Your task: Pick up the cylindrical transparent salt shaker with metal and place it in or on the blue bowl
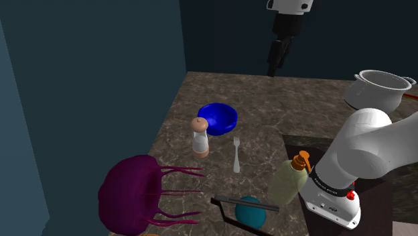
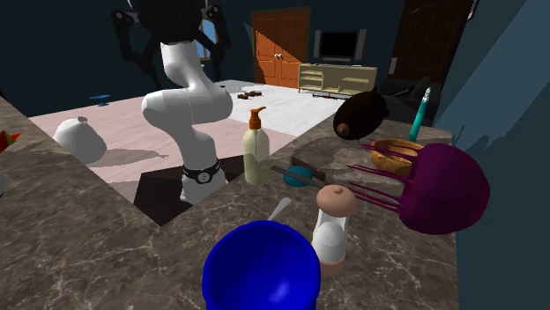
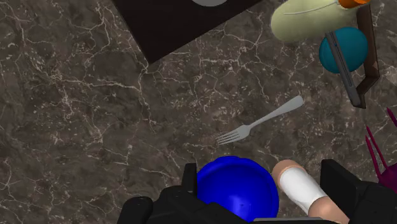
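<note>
Salt shaker, peach-capped with a pale body, stands upright on the dark marbled counter, just beside the blue bowl behind it. Farther back, the end effector hangs high above the counter, fingers spread, empty.

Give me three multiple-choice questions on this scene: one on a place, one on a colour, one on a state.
1. Where does the shaker stand relative to the bowl? A beside it, on the counter; B inside it; C under it.
2. What colour is the bowl? A red; B blue; C green.
3. The gripper is: A shut on the shaker; B shut on the bowl; C open, holding nothing.

Answers: A, the shaker stands upright on the counter next to the bowl. B, the bowl is blue all over. C, in the wrist view the fingers stand apart with nothing clasped.
</note>
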Tool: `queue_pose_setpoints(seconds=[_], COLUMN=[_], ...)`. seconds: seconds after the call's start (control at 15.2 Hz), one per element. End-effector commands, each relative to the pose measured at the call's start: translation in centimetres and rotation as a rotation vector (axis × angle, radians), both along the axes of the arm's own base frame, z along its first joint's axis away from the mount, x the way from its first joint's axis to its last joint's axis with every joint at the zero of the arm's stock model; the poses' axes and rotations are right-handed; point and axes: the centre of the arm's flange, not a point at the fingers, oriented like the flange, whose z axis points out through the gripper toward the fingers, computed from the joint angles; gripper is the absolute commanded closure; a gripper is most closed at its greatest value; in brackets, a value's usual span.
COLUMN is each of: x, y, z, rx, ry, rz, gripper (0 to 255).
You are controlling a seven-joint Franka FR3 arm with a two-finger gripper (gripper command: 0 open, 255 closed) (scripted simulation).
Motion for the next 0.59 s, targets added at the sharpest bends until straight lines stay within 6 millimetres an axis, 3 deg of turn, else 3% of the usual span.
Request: queue_pose_setpoints(seconds=[0.0,0.53], x=[0.0,5.1], y=[0.0,8.4], z=[0.0,-4.8], rx=[0.0,-0.054], ry=[0.0,-0.029], rz=[0.0,-0.038], gripper=[0,0])
